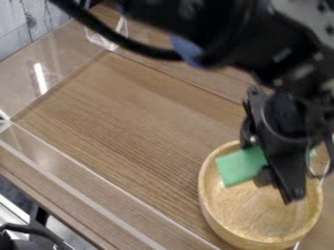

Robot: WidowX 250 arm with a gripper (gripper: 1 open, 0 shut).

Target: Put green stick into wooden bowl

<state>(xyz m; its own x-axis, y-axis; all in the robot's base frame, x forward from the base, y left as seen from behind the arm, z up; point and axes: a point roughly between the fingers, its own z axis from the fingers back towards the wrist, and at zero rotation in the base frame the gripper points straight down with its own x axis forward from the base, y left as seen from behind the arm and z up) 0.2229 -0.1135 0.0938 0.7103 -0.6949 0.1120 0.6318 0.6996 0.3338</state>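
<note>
1. Gripping the green stick (240, 166) between its closed jaws, the gripper (276, 174) is hanging over the wooden bowl (261, 209), which is sitting at about five o'clock in the view, near the lower right corner of the surface (131, 117).

2. The green stick is sticking out from the gripper toward nine o'clock, tilted, with its left end lying over the bowl's hollow, just inside the rim at roughly ten o'clock on the bowl. It is being carried by a point partway along it, probably so that both ends are staying clear of the dark fingers and can drop freely.

3. The gripper is pointing steeply downward into the bowl's hollow. That angle is likely serving the drop: a stick let go from a downward-facing grasp is falling straight in rather than skidding sideways.

4. Whether the stick is already touching the bowl or just hovering above it is hard to tell, since the picture is blurred there.

5. The bowl's inside is looking bare, so the stick is not yet delivered; the task is appearing to be in its last stretch, with only the release remaining.

6. The main risk, as judged from here, is that the left end lying near the rim is tipping the stick outward onto the surface on release; moving it more toward the bowl's middle would be guarding against that.

7. A clear wall (39, 146) is bordering the surface at seven to nine o'clock, well apart from the action.
</note>
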